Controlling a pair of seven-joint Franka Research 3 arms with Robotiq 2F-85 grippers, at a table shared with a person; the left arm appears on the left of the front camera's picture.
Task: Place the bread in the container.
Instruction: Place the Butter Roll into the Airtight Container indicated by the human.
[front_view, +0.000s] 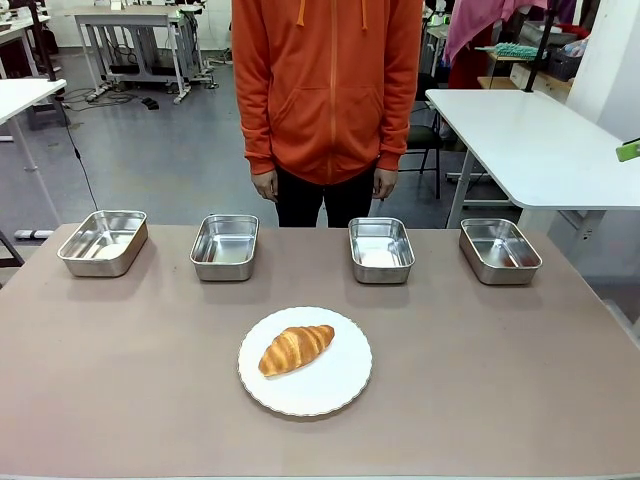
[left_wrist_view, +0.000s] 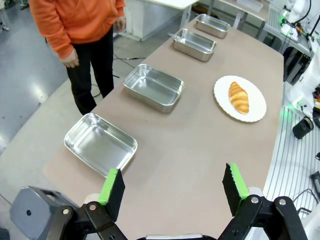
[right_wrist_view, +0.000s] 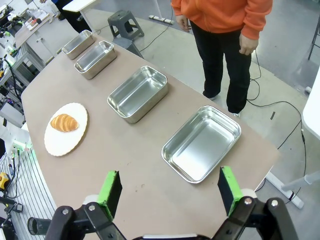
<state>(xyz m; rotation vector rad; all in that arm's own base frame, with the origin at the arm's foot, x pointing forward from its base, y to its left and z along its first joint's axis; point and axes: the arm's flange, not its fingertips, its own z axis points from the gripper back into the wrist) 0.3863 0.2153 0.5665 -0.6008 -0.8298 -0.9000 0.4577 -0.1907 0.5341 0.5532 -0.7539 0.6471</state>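
The bread, a golden-brown croissant (front_view: 295, 348), lies on a round white plate (front_view: 350, 385) at the table's near middle. Behind it, several identical shiny steel pans stand in a row, all empty: far left (front_view: 103, 241), left of middle (front_view: 225, 245), right of middle (front_view: 381, 248) and far right (front_view: 499, 249). Nothing marks one of them as the container. My left gripper (left_wrist_view: 173, 187) hovers open above the table's left end, off to the side of the nearest pan (left_wrist_view: 100, 144), far from the croissant (left_wrist_view: 239, 96). My right gripper (right_wrist_view: 170, 190) hangs open above the right end near a pan (right_wrist_view: 201, 143), with the croissant (right_wrist_view: 64, 122) far off.
A person in an orange hoodie (front_view: 328, 90) stands at the far edge behind the middle pans, hands down at the sides. A white table (front_view: 530, 140) stands off to the back right. Bare brown tabletop (front_view: 500, 380) surrounds the plate.
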